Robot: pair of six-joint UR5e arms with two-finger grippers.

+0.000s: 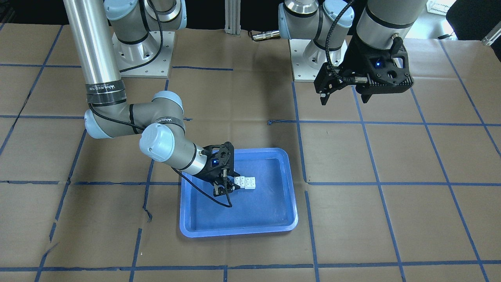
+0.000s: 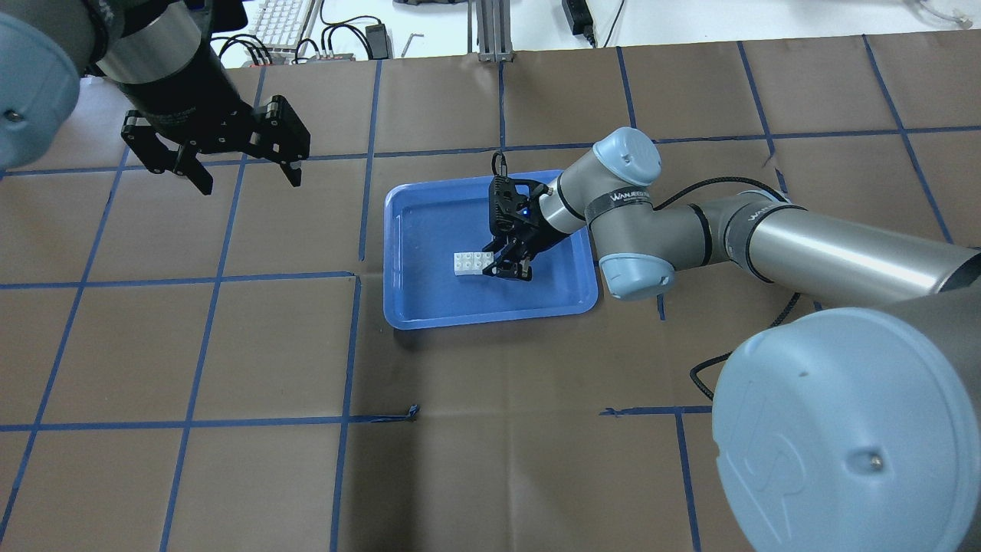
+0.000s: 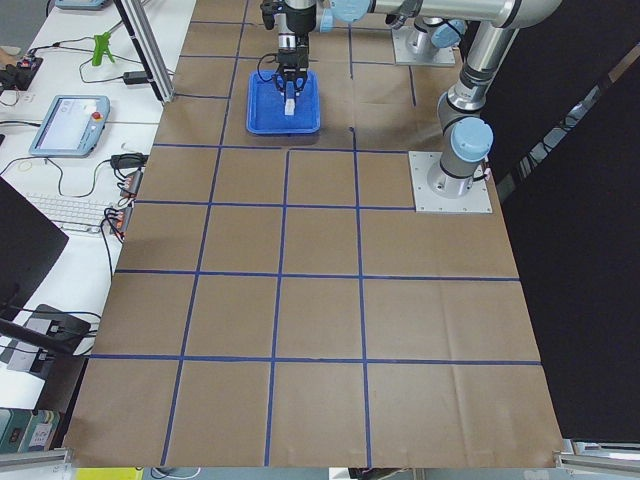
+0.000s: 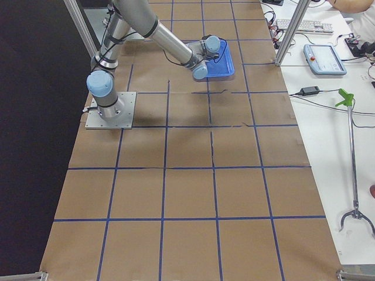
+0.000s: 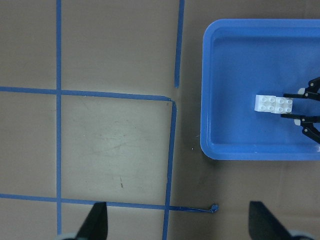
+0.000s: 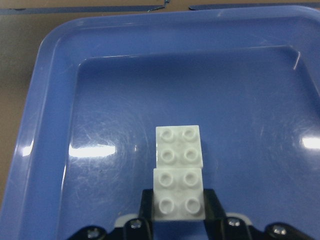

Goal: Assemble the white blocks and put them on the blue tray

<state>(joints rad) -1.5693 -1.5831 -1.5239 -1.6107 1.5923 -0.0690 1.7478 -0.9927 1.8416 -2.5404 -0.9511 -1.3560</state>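
Right claw [image 6: 178,206] pinching white blocks [image 6: 179,152], studded, stepped

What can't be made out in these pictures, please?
1. Whether the white blocks are clipped together or only touching: no view shows their seam side-on.
2. Exterior right view: the right arm's wrist hides the blocks and the right gripper.
3. Exterior left view: the blocks are too small for detail.

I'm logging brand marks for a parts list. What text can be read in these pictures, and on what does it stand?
"WANJEED": black wrist band on the right arm.
"WANJEED": black tube band on the same arm; the characters after it are too small to read.
Embossed logo on the near joint cap: not legible.
White blocks, blue tray: no text.
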